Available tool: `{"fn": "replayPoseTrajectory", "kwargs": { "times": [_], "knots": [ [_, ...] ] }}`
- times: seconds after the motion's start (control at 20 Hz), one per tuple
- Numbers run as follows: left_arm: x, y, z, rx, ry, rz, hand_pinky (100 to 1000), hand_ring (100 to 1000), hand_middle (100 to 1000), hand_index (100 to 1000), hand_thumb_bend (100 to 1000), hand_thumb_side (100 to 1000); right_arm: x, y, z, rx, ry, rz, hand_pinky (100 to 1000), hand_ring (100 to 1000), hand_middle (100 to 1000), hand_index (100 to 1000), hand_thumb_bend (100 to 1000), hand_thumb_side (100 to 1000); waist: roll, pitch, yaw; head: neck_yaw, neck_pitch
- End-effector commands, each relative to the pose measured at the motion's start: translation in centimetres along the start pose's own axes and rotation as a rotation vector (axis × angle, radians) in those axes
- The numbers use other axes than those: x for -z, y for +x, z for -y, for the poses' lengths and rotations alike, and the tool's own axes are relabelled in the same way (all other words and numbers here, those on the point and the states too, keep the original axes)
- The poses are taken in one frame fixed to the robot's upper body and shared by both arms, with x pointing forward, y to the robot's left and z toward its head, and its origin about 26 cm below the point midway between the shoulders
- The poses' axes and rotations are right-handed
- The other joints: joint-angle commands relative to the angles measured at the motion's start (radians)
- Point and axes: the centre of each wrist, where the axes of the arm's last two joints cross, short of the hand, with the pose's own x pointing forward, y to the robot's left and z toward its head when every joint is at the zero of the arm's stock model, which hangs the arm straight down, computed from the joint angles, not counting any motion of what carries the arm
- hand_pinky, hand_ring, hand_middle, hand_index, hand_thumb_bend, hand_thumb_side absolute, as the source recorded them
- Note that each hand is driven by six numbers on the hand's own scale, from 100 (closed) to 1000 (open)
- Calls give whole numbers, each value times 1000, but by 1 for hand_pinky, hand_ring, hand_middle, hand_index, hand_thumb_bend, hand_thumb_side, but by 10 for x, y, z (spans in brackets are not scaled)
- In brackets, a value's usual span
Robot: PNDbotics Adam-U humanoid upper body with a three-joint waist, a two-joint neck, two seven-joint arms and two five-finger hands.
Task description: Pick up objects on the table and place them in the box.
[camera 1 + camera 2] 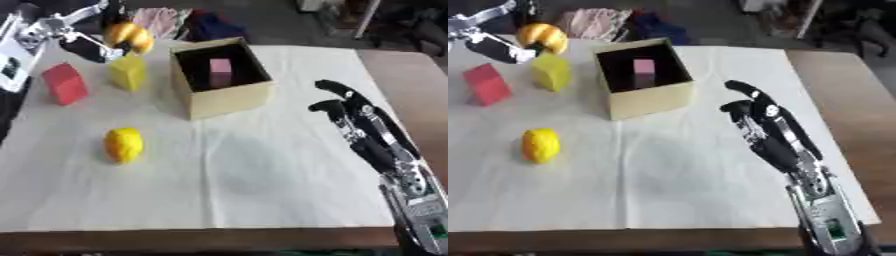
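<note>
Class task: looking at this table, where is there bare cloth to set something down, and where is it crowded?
Bare: the wide stretch of white cloth between the lemon, the box and the right hand, down to the near edge. Crowded: the far left corner, where the left hand holds an orange thing above the yellow block beside the red block.

a lab-like test room: white sheet over a table, clutter behind.

A white cloth covers the brown wooden table; beyond its far edge lies dark floor with heaped fabric.
</note>
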Motion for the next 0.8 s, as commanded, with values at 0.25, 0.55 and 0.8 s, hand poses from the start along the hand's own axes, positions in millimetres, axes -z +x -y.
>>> {"fn": "replayPoseTrajectory", "kwargs": {
  "times": [0.25, 0.55, 0.8],
  "knots": [
    [29, 18, 14, 42, 78, -25, 614, 484, 482, 629, 174, 189, 11, 9, -5, 27, 34, 56, 870, 746, 907, 929, 100, 773, -11, 6, -38, 39, 3],
    [35, 27, 38, 23, 100, -57, 720, 622, 668, 822, 185, 176, 12, 10, -6, 36, 34, 62, 870, 746, 906, 928, 100, 776, -10, 11, -48, 40, 6],
    [33, 26, 44, 35, 97, -83, 763, 692, 775, 925, 332, 233, 12, 10, -6, 37, 32, 61, 870, 745, 905, 926, 100, 779, -12, 11, -47, 36, 6]
  ]
}}
